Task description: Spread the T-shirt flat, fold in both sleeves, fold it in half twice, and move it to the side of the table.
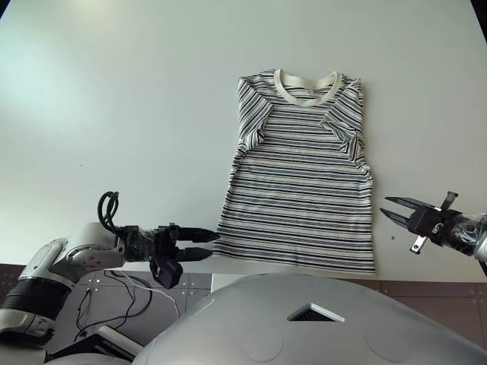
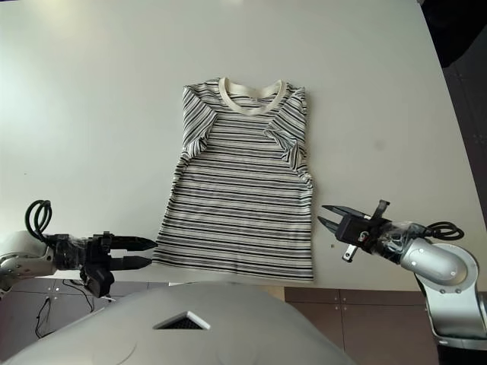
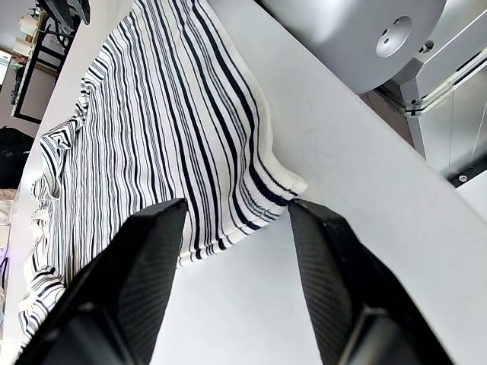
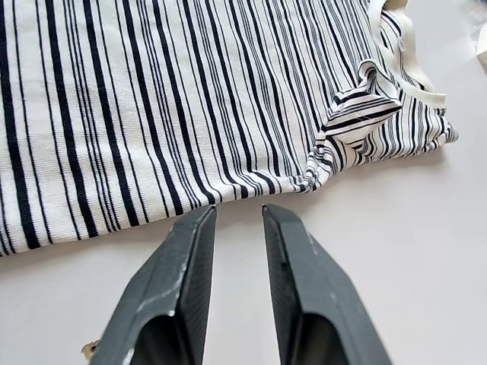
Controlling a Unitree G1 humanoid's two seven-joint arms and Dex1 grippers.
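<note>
A black-and-white striped T-shirt (image 1: 303, 179) lies flat on the white table (image 1: 114, 114), cream collar at the far end and both sleeves folded in over the body. My left gripper (image 1: 210, 245) is open at the table's near edge, its tips just short of the hem's left corner (image 3: 285, 190). My right gripper (image 1: 386, 209) is open too, hovering just off the shirt's right side near the hem. In the right wrist view the fingers (image 4: 190, 258) point at the shirt's side edge (image 4: 228, 194), a small gap away.
Bare white tabletop stretches wide to the left of the shirt and beyond the collar. The table's near edge (image 1: 91, 264) runs just below both grippers. Loose cables (image 1: 114, 293) hang below the left arm.
</note>
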